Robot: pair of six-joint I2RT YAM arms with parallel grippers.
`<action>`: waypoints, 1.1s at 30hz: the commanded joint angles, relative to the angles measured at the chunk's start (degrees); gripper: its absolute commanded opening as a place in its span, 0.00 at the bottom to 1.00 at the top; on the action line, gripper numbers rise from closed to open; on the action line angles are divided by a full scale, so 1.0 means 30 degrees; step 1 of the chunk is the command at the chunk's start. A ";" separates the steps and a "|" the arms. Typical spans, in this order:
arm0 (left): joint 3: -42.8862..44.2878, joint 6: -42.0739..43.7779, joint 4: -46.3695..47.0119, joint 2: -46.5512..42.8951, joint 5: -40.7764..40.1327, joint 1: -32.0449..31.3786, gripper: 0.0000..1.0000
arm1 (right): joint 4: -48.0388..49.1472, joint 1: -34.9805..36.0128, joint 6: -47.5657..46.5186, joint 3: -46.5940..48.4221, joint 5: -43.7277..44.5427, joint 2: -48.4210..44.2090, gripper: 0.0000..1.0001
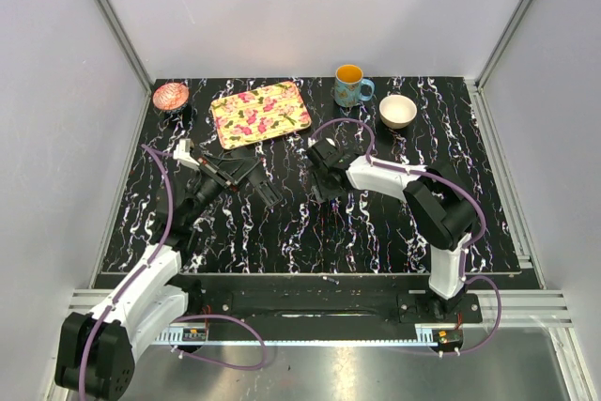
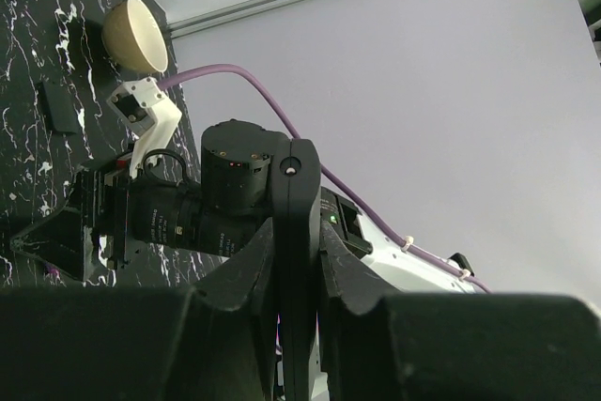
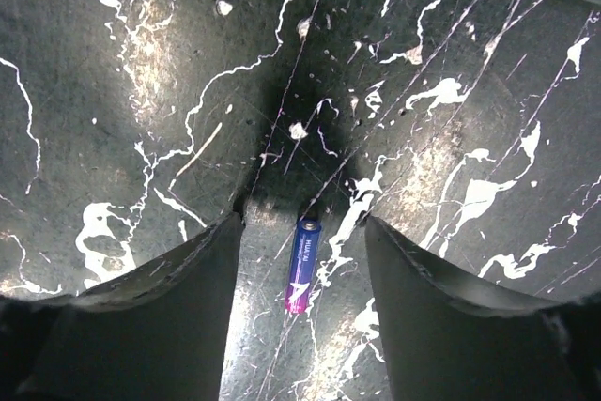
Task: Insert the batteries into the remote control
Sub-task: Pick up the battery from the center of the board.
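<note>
The right fingers (image 3: 169, 298) stand apart over the counter (image 3: 141, 91), the battery (image 3: 302, 265) lying between them at lower centre with room either side, while the left fingers (image 2: 239, 279) pinch the remote control (image 2: 299, 232) edge-on.

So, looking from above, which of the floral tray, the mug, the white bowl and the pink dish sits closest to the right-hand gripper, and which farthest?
Measured from the right gripper in the top view:
1. Floral tray, just beyond it, slightly left.
2. Mug and white bowl, at the back right; too close to call.
3. Pink dish, in the back left corner.
</note>
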 commanded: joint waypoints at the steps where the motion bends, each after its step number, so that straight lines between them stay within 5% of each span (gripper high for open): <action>1: -0.0109 -0.0154 0.1549 0.0005 0.0508 0.0030 0.00 | 0.0584 -0.0193 0.0128 -0.0044 -0.0102 -0.0563 0.72; 2: -0.0138 -0.0154 0.1577 -0.0024 0.0450 0.0030 0.00 | 0.0905 -0.0193 0.0157 -0.0103 -0.0044 -0.1115 0.96; 3: -0.0168 -0.0154 0.1549 -0.0053 0.0449 0.0030 0.00 | 0.1082 -0.0164 0.0216 -0.0103 0.0218 -0.1440 1.00; 9: -0.0227 -0.0183 0.1490 -0.0170 0.0391 0.0030 0.00 | 0.1639 -0.0193 0.0448 0.0599 0.2292 -0.3053 1.00; 13: -0.0343 -0.0213 0.1519 -0.0316 0.0391 0.0030 0.00 | 0.1875 -0.0542 0.2378 0.0602 0.2363 -0.3725 0.67; 14: -0.0402 -0.0213 0.1490 -0.0346 0.0391 0.0030 0.00 | 0.2426 -0.0718 0.2181 0.0455 0.1373 -0.3786 0.68; 16: -0.0519 -0.0300 0.1461 -0.0433 0.0391 0.0001 0.00 | 0.2113 -0.0837 0.1830 0.0541 -0.0391 -0.3758 0.99; 20: -0.0578 -0.0242 0.1285 -0.0522 0.0449 0.0030 0.00 | 0.1584 -0.0837 0.1623 0.0453 -0.2003 -0.3436 1.00; 25: -0.0549 -0.0183 0.1285 -0.0493 0.0537 0.0030 0.00 | 0.0325 -0.0837 0.1593 0.0834 -0.2183 -0.2091 0.79; 28: -0.0549 -0.0154 0.1256 -0.0434 0.0654 0.0030 0.00 | 0.0235 -0.0837 0.1506 0.0659 -0.1715 -0.1854 0.54; 33: -0.0607 -0.0067 0.1109 -0.0434 0.0684 0.0030 0.00 | 0.0089 -0.0837 0.0979 0.0512 -0.1274 -0.1473 0.52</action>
